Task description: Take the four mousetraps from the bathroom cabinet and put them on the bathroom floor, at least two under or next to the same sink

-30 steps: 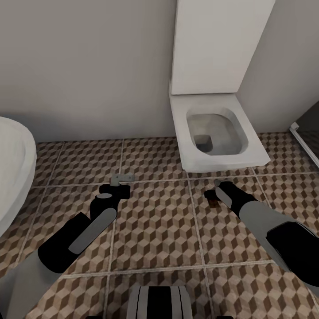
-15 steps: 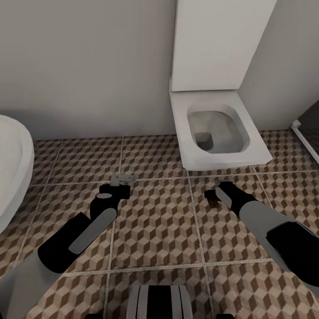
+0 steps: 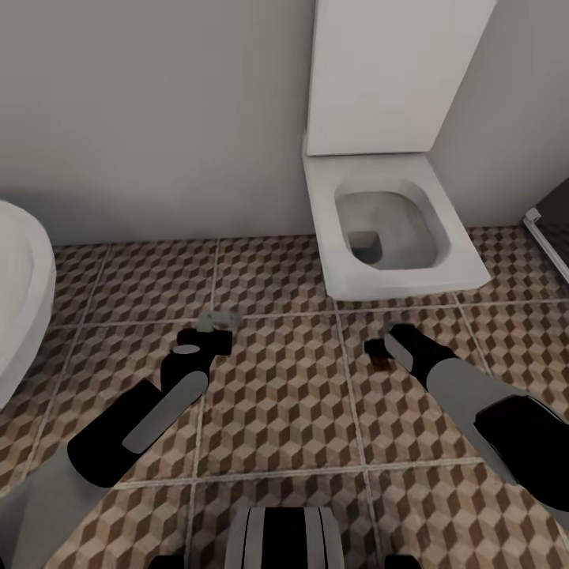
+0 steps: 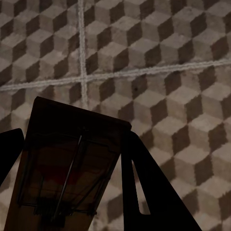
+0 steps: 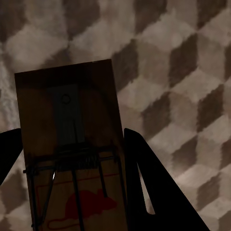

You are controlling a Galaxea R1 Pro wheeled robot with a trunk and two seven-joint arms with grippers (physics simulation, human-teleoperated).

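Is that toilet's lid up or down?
Up: the toilet lid stands against the wall, leaving the bowl open.

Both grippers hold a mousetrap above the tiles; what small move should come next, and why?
Probably lower the left gripper and release its mousetrap on the floor: that trap hangs nearest the sink, and the task wants two beside it.

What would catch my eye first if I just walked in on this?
Probably the open white toilet against the back wall, standing on the cube-patterned bathroom floor. In front of it, both arms reach low, the left gripper and right gripper each holding a mousetrap between its fingers.
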